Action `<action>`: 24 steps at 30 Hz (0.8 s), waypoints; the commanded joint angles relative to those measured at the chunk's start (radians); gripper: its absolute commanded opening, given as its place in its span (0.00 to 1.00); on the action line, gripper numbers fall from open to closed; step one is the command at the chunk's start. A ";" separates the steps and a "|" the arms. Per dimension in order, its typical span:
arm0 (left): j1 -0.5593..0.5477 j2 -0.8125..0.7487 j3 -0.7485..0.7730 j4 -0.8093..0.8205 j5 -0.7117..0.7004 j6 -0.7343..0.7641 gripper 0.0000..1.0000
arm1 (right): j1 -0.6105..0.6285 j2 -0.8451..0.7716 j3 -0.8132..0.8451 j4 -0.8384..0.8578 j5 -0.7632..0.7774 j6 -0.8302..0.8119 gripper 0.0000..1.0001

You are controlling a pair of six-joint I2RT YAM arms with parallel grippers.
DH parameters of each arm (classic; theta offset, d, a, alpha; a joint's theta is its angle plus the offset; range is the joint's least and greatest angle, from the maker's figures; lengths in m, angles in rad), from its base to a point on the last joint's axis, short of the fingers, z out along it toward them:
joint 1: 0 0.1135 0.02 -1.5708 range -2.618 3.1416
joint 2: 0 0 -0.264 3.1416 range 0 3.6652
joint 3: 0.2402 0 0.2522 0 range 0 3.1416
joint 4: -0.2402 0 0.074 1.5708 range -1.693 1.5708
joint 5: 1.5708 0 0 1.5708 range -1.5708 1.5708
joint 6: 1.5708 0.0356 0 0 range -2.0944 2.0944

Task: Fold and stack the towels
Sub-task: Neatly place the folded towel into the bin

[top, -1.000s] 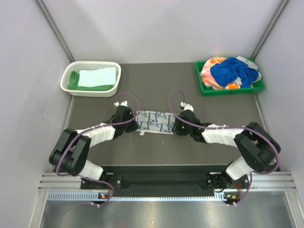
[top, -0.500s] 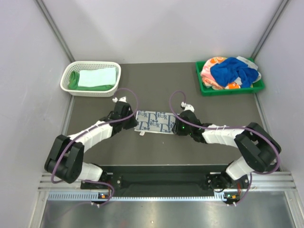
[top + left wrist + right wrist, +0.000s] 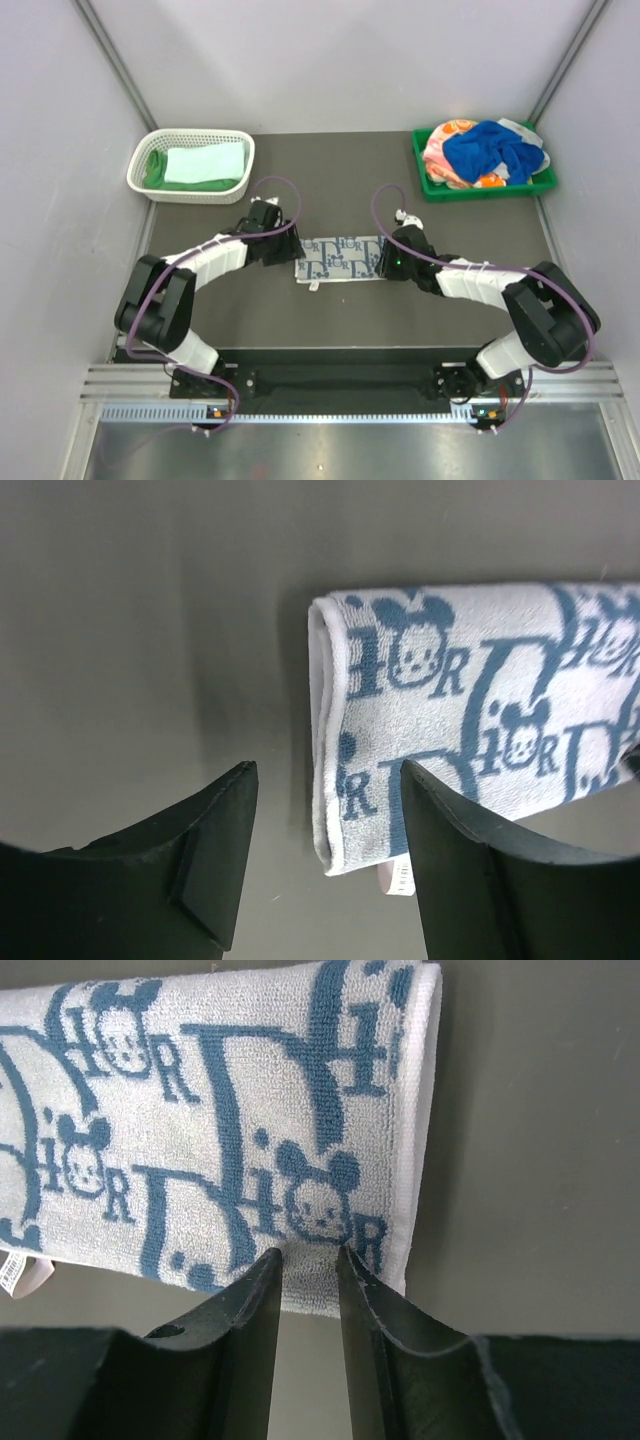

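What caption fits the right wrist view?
Right gripper is over the near edge of the folded blue-printed white towel lying on the dark table.

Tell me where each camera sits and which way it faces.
Top external: fixed above and behind the bases, facing down at the table; left arm and right arm show whole.
Left wrist: on the left arm, facing down past the open left gripper at the blue-printed towel's left end.
Right wrist: on the right arm, facing down past the right gripper, part open over that towel's right end.
Shared: both wrist views show opposite ends of one towel, also seen from above.
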 commanded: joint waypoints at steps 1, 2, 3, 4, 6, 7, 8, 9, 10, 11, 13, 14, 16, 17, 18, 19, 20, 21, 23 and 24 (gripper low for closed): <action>0.009 0.047 0.038 0.012 0.129 0.026 0.64 | -0.032 -0.022 -0.002 -0.055 0.004 -0.043 0.30; 0.009 0.055 0.037 0.016 0.142 0.022 0.64 | -0.036 -0.024 -0.004 -0.055 0.003 -0.045 0.30; 0.009 0.063 0.032 0.021 0.154 0.018 0.64 | -0.040 -0.028 -0.008 -0.053 0.000 -0.045 0.30; 0.009 0.078 0.029 0.022 0.162 0.010 0.65 | -0.043 -0.032 -0.011 -0.052 -0.008 -0.046 0.30; 0.012 0.090 0.014 0.035 0.172 -0.001 0.65 | -0.050 -0.035 -0.016 -0.047 -0.014 -0.048 0.30; 0.012 0.106 0.009 0.036 0.171 -0.011 0.64 | -0.053 -0.035 -0.016 -0.046 -0.020 -0.049 0.30; 0.012 0.115 0.000 0.039 0.168 -0.017 0.64 | -0.055 -0.035 -0.019 -0.042 -0.022 -0.051 0.30; 0.012 0.136 -0.004 0.047 0.175 -0.031 0.64 | -0.056 -0.035 -0.019 -0.038 -0.025 -0.051 0.30; 0.012 0.147 -0.008 0.055 0.179 -0.040 0.63 | -0.056 -0.033 -0.022 -0.033 -0.025 -0.050 0.31; 0.011 0.159 -0.012 0.058 0.182 -0.045 0.62 | -0.058 -0.032 -0.025 -0.030 -0.028 -0.048 0.30; 0.002 0.188 -0.014 0.067 0.176 -0.062 0.61 | -0.059 -0.027 -0.027 -0.026 -0.034 -0.048 0.30; -0.003 0.196 -0.015 0.067 0.168 -0.063 0.61 | -0.060 -0.024 -0.027 -0.024 -0.034 -0.048 0.30; -0.015 0.218 -0.011 0.056 0.140 -0.068 0.60 | -0.063 -0.025 -0.028 -0.019 -0.037 -0.048 0.30; -0.020 0.222 -0.012 0.053 0.131 -0.068 0.59 | -0.064 -0.028 -0.028 -0.019 -0.038 -0.046 0.30; -0.025 0.231 -0.014 0.053 0.117 -0.073 0.59 | -0.064 -0.030 -0.028 -0.018 -0.040 -0.046 0.30; -0.031 0.238 -0.015 0.053 0.108 -0.074 0.57 | -0.066 -0.032 -0.027 -0.019 -0.042 -0.045 0.30; -0.034 0.244 -0.017 0.053 0.100 -0.077 0.56 | -0.066 -0.033 -0.024 -0.021 -0.043 -0.046 0.30; -0.037 0.250 -0.018 0.052 0.094 -0.083 0.52 | -0.064 -0.035 -0.022 -0.022 -0.045 -0.046 0.30; -0.052 0.252 -0.020 0.055 0.065 -0.088 0.46 | -0.066 -0.041 -0.021 -0.024 -0.048 -0.048 0.30; -0.055 0.252 -0.018 0.049 0.054 -0.091 0.35 | -0.066 -0.042 -0.019 -0.024 -0.048 -0.048 0.30</action>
